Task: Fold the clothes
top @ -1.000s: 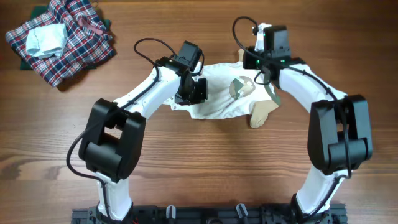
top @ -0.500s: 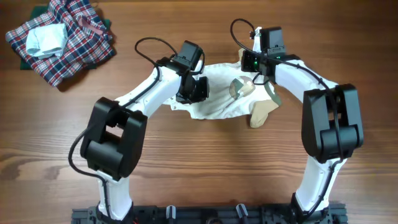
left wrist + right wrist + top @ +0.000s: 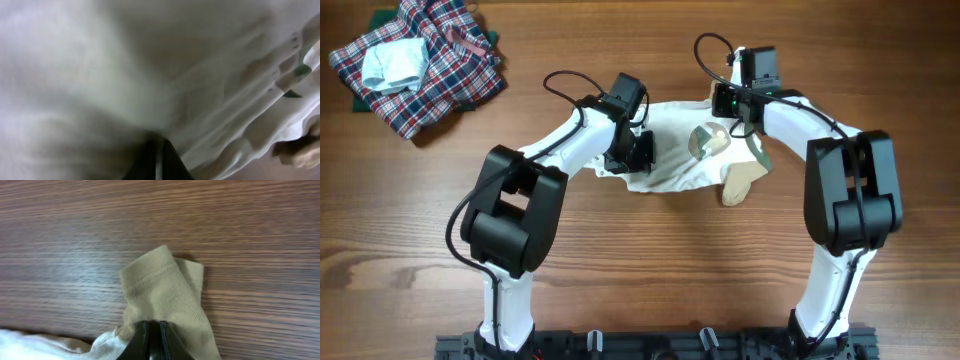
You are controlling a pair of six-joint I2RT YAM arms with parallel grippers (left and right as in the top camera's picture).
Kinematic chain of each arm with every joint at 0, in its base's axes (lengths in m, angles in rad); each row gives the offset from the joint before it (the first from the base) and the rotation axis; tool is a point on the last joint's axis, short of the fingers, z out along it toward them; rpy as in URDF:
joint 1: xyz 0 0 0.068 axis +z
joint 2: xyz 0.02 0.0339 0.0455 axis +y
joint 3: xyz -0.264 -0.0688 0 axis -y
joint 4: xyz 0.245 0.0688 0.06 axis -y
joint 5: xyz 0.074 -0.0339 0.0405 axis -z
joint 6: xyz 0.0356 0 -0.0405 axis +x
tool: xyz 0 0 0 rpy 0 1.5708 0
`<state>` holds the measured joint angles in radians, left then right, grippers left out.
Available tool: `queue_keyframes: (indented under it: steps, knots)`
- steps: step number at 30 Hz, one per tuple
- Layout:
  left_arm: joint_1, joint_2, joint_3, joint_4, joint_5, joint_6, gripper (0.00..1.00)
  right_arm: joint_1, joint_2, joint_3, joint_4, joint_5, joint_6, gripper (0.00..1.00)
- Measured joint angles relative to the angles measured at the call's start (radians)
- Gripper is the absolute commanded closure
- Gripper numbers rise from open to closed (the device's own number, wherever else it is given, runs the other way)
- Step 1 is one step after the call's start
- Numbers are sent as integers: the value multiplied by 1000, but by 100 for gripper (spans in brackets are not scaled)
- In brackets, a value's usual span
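Left gripper point(image 3: 156, 159) pinching white garment point(image 3: 672, 168), right gripper point(image 3: 153, 332) pinching its tan sleeve point(image 3: 159, 287), plaid heap point(image 3: 440, 78) well apart

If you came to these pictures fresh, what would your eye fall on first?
Two white arms arch over a white garment mid-scene: the left gripper pinches its white cloth, the right gripper its tan sleeve. Then the red-blue plaid heap at the far left corner of the table.
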<state>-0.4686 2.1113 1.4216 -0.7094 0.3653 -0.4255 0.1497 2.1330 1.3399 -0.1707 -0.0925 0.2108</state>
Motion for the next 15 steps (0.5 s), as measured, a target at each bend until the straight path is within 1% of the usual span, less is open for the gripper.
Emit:
queue_keyframes:
  steps: [5,11,13,15]
  knots:
    - [0,0,4,-76,7,-3,93,-7,0,2,0,66,0,91]
    - [2,0,5,-82,-1,-2,91,-7,0,2,1,121,0,90]
    - [9,0,5,-83,0,2,91,-7,0,2,0,153,0,83]
    - [29,0,6,-83,0,5,92,-7,0,2,-5,182,0,72]
